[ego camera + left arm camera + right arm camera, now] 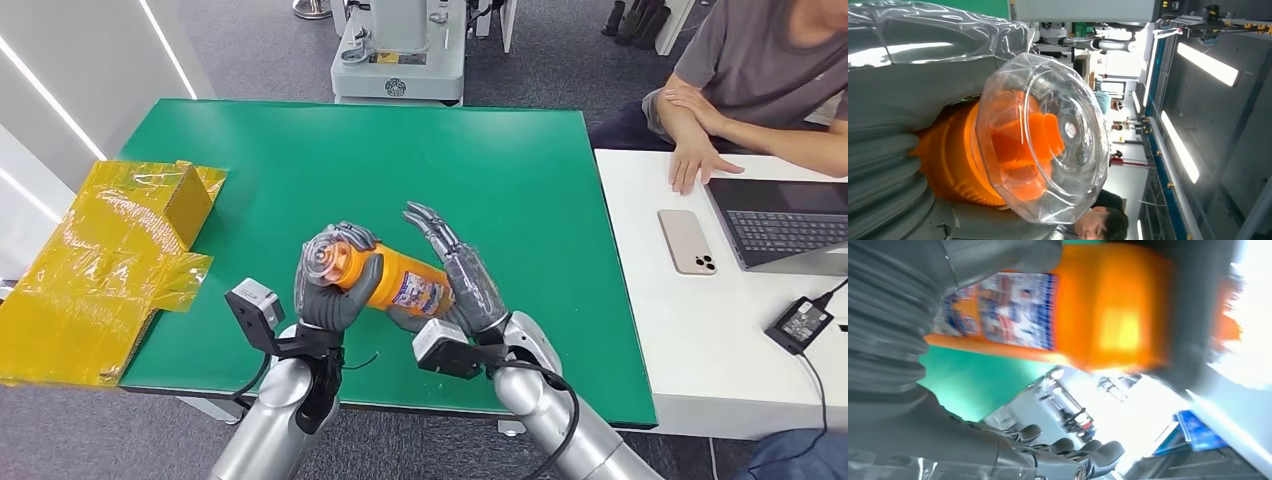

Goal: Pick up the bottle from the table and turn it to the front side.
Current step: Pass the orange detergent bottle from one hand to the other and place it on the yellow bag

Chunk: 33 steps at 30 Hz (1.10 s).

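One orange bottle (pixel 385 277), lifted off the green table (pixel 520 180), lying sideways between both hands. Left hand (pixel 330 285) wraps the clear-capped end, likely so it can be rotated. Right hand (pixel 462 275) cradles the base, fingers spread open, label (pixel 420 290) partly facing up.

The bottle (pixel 392 281) is held lying on its side above the near part of the table (pixel 500 160), between the left hand (pixel 330 290) at its cap end and the right hand (pixel 470 285) at its base end. A wrapped box (pixel 110 260) is placed at the table's left edge. To the right, a phone (pixel 687 241) and laptop (pixel 785 222) are set on a second table (pixel 680 340), behind which a person (pixel 750 80) is seated.
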### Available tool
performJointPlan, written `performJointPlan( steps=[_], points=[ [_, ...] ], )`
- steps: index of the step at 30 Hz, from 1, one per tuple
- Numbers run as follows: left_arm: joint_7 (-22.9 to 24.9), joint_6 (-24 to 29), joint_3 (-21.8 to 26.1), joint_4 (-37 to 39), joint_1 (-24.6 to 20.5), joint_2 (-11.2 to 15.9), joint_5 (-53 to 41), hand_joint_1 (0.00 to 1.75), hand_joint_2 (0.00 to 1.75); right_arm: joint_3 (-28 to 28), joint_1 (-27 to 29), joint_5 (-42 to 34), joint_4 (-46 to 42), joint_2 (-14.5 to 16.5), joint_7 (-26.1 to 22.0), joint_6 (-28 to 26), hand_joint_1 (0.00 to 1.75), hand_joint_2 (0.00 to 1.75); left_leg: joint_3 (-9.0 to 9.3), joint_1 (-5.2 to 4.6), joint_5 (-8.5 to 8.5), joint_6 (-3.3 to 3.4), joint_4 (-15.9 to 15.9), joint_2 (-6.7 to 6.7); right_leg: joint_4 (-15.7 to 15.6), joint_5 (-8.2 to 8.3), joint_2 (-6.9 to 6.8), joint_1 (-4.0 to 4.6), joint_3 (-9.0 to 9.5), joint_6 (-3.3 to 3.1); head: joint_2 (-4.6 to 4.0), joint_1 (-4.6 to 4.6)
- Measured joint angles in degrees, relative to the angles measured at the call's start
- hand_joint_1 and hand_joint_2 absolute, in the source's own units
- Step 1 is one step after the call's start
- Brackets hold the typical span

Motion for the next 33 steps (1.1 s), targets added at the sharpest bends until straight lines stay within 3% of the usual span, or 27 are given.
performJointPlan(
  steps=[6,17,22,28,33],
  points=[
    [-0.8,0.5,0.1,0.0,0.3,0.4,-0.1,1.75,1.75,0.0,2.3,-4.6,-9.9,0.2,-0.8,0.5,0.00,1.75,0.00,0.00,0.00,0.00,0.0,0.00,0.0,0.00,0.00,0.00,-0.01,0.00,0.00,-0.01],
    [1.0,6.6,2.3,-4.6,0.2,1.7,-7.9,1.75,1.75,-1.1,8.4,-8.6,-21.4,0.8,-2.4,-8.0,0.00,1.75,0.00,0.01,0.00,0.00,0.0,0.00,0.0,-0.01,0.00,0.01,-0.01,-0.01,0.00,-0.01],
    [4.4,10.7,3.2,-9.5,-1.2,3.7,-17.7,1.75,1.75,-1.5,11.7,-9.0,-23.3,1.1,-2.4,-9.1,0.00,1.75,-0.01,0.01,0.00,0.00,0.0,0.00,0.0,-0.02,0.00,0.01,-0.03,-0.02,0.00,-0.01],
    [5.6,12.0,4.3,-12.7,-2.7,5.9,-22.6,1.75,1.75,-2.3,13.5,-9.4,-24.4,1.8,-2.6,-9.1,0.00,1.75,0.00,0.01,0.01,-0.01,0.0,0.00,0.0,-0.02,0.00,0.01,-0.02,-0.02,0.00,0.00],
    [10.1,16.0,5.3,-13.9,-6.0,9.7,-34.2,1.75,1.75,-2.7,15.1,-9.9,-25.7,2.3,-3.6,-9.0,0.00,1.75,0.00,0.02,0.03,-0.05,0.0,0.01,0.0,-0.02,0.00,0.02,-0.04,-0.03,0.00,0.00]
  ],
)
